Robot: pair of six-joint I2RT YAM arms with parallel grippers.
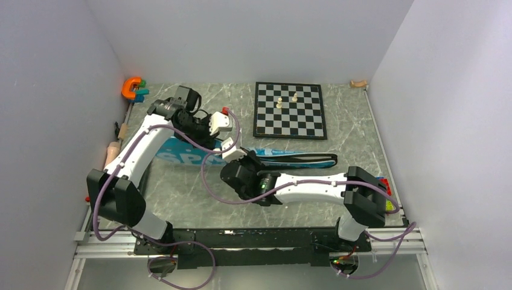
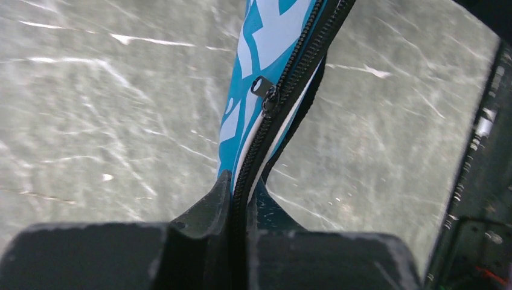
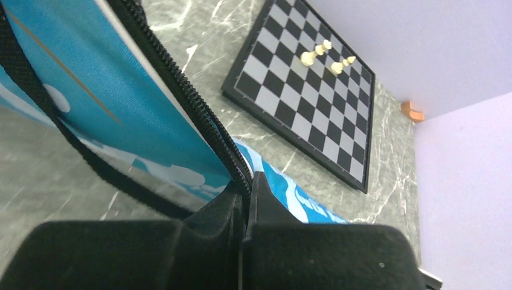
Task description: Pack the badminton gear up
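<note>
The blue racket bag point(image 1: 284, 158) of the badminton gear lies across the middle of the table, its black strap point(image 1: 320, 158) trailing to the right. My left gripper point(image 1: 212, 144) is shut on the bag's black zipper edge point(image 2: 241, 187), just below the metal zipper pull point(image 2: 262, 87). The blue fabric point(image 2: 265, 36) runs away from its fingers. My right gripper point(image 1: 240, 161) sits right next to it and is shut on the same zipper edge point(image 3: 246, 184), with the blue bag panel point(image 3: 121, 103) lifted on its left. What is inside the bag is hidden.
A black-and-white chessboard point(image 1: 290, 110) with two pale pieces point(image 3: 317, 51) lies behind the bag. An orange clamp tool point(image 1: 133, 88) is at the back left corner. A small wooden block point(image 1: 358, 84) sits at the back right corner. White walls close in three sides.
</note>
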